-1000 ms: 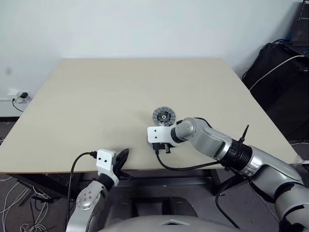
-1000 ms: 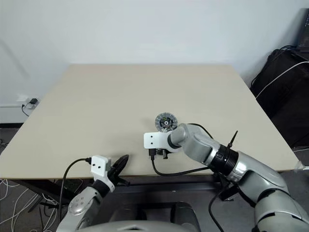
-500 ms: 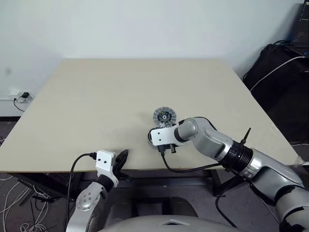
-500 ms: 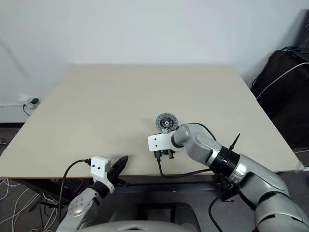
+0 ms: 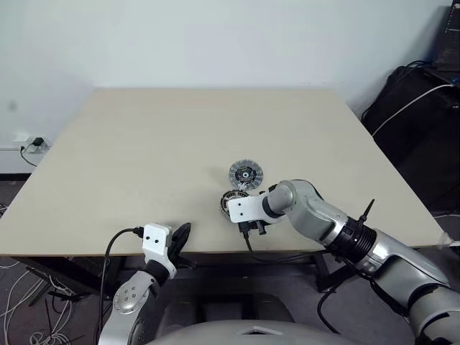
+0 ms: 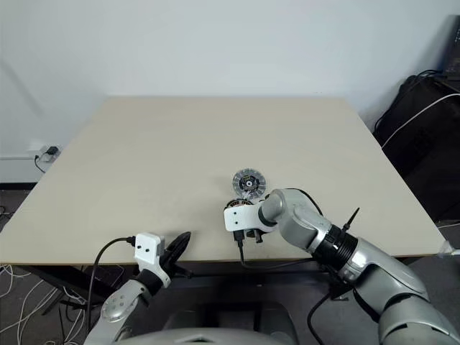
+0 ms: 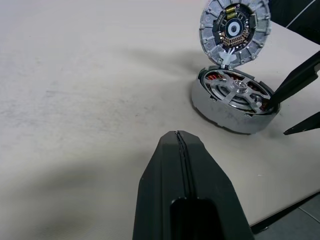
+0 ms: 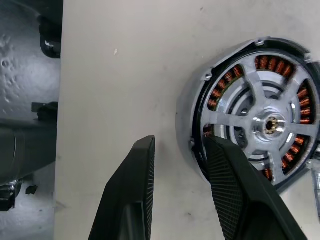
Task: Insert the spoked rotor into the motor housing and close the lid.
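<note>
The motor housing [image 8: 250, 115] sits on the table [image 5: 144, 144] near the front edge, and the spoked rotor [image 8: 267, 125] is already lying inside it, silver spokes over the ring of copper windings. The right gripper [image 8: 180, 165] points down right at the housing's rim: its fingers stand apart, one finger [image 8: 227, 170] laid over the rim onto the rotor's edge, the other finger [image 8: 137, 170] on the bare table just outside the wall, so the rim lies between them. Whether they actually press on the rim, I cannot tell. In the head view the housing peeks out at about ten o'clock from the right gripper [image 5: 248, 226].

The lid [image 5: 246, 173] rests at twelve o'clock from the housing, just beside it, dark centre facing up; in the left wrist view the lid [image 7: 235, 31] appears to touch the housing's far edge.

The left gripper [image 5: 180, 238] hangs at the table's front edge, at about eight o'clock from the housing and well apart from it, fingers pressed together, holding nothing. Bare table lies between it and the parts, nothing in the way
</note>
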`<action>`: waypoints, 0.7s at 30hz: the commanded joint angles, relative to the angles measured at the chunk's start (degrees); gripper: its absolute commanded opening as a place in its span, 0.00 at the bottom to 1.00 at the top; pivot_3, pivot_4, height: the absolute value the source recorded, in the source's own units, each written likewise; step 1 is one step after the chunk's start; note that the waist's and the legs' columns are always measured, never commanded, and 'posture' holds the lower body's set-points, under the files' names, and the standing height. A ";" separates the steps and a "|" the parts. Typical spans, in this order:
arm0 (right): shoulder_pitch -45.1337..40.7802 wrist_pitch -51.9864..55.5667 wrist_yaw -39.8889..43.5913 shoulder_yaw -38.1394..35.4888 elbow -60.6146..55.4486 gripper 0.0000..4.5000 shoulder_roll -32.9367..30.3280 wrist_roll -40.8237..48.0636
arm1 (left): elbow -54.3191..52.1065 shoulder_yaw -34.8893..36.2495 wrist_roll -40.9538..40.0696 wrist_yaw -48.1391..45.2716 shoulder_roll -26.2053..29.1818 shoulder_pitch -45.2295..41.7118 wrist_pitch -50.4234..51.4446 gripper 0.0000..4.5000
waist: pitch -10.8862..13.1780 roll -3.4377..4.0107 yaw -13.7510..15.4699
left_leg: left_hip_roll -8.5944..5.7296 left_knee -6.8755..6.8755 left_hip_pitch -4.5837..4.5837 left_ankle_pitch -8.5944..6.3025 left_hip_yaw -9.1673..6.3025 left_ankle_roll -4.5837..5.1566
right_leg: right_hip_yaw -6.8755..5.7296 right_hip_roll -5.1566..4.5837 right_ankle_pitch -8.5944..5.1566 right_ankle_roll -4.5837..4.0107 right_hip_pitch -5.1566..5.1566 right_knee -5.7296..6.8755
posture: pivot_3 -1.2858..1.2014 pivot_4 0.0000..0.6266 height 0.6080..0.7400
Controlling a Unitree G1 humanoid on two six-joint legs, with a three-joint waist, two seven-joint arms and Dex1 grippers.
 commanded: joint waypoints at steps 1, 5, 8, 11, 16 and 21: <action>-0.70 -0.13 0.42 -2.76 0.44 0.37 0.45 -0.60 | -2.16 -0.19 -0.32 -0.09 -0.10 -0.43 -0.36 0.00 | 0.00 0.00 0.01 | 0.00 0.00 0.00 0.00 0.00 0.00 | 0.00 0.00 0.00 0.00 0.00 0.00 | 0.52 0.00 1.00; -0.41 -0.39 0.66 -2.70 1.46 0.37 0.90 -1.13 | -2.16 -0.19 -0.28 -0.03 -0.12 -0.47 -0.37 0.00 | 0.00 0.00 0.02 | -0.01 0.02 -0.01 0.00 0.01 0.00 | -0.01 -0.01 0.00 0.00 0.01 -0.01 | 0.52 0.00 1.00; -0.24 -0.52 0.89 -2.50 2.63 0.37 1.46 -1.64 | -2.26 -0.23 -0.24 0.07 -0.19 -0.39 -0.39 0.00 | 0.00 0.00 0.01 | -0.01 0.02 -0.01 0.00 0.01 0.00 | 0.00 0.00 0.00 0.00 0.01 0.00 | 0.52 0.00 1.00; -0.26 -0.99 1.05 -2.29 4.11 0.37 1.62 -2.52 | -2.42 -0.20 -0.24 0.17 -0.23 -0.11 -0.45 0.00 | -0.01 0.00 0.00 | 0.01 0.02 0.02 0.00 0.00 -0.01 | -0.01 0.02 0.00 0.00 0.02 0.01 | 0.52 0.00 1.00; -0.09 -1.47 1.20 -2.93 5.14 0.18 2.04 -3.30 | -2.55 -0.21 -0.22 0.29 -0.30 0.09 -0.47 0.00 | -0.02 0.00 0.03 | 0.00 0.08 0.06 0.00 0.01 0.00 | -0.02 0.01 0.02 0.02 0.07 0.03 | 0.52 0.00 1.00; 0.44 -0.72 0.56 -4.08 5.44 0.02 2.87 -3.77 | -2.52 -0.28 -0.24 0.25 -0.36 0.08 -0.54 0.00 | -0.06 -0.02 -0.01 | 0.01 0.09 0.06 0.00 -0.01 0.00 | 0.00 0.00 0.04 0.00 0.09 0.03 | 0.52 0.00 1.00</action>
